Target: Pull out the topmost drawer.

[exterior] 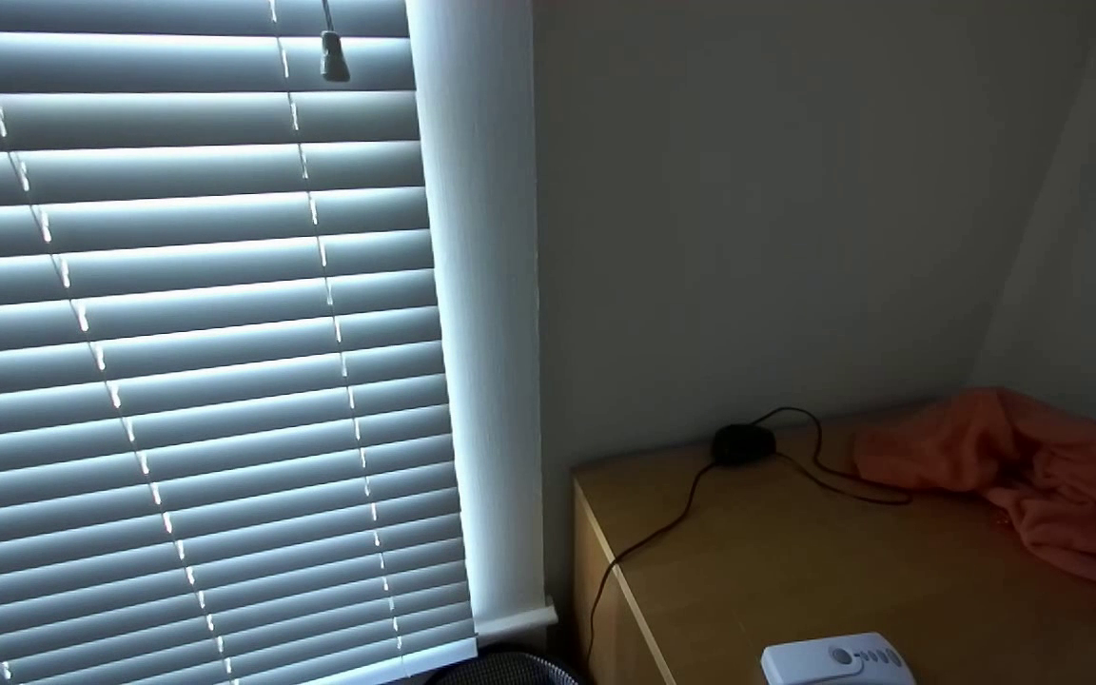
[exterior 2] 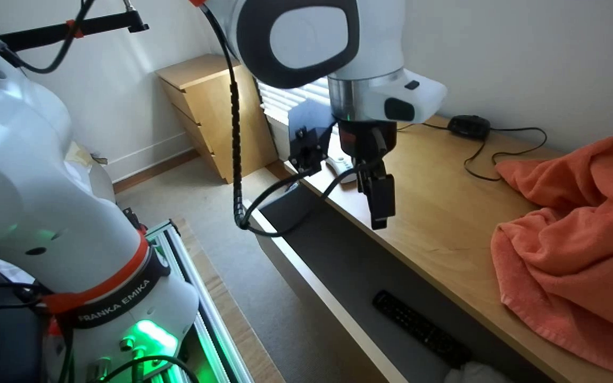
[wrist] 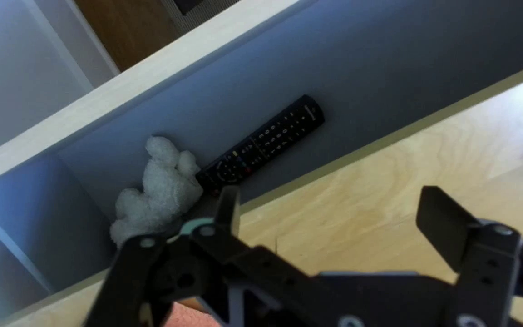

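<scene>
Indoors, the topmost drawer [exterior 2: 333, 260] stands pulled out below the pale wood worktop [exterior 2: 434, 223] as a Franka robot arm [exterior 2: 306, 40] reaches across from the drawer's front side. The gripper [wrist: 328, 200] hangs over the worktop just behind the drawer, its fingers [wrist: 443, 222] pointing down, spread well apart and released. Inside the drawer lies a black remote control [wrist: 261, 145]; right beside its end rests a pale fluffy item [wrist: 161, 186], partly hidden by the gripper in the wrist view, that may be a soft toy. On the worktop, a crumpled orange cloth [exterior 2: 578, 239] lies behind the drawer, while a corded black box [exterior 2: 469, 126] sits farther back from it. A white push-button device [exterior: 838, 661], partly cropped in an exterior view, lies on the worktop near one end of the drawer, and backlit window blinds [exterior: 186, 333] hang beyond that same end.
</scene>
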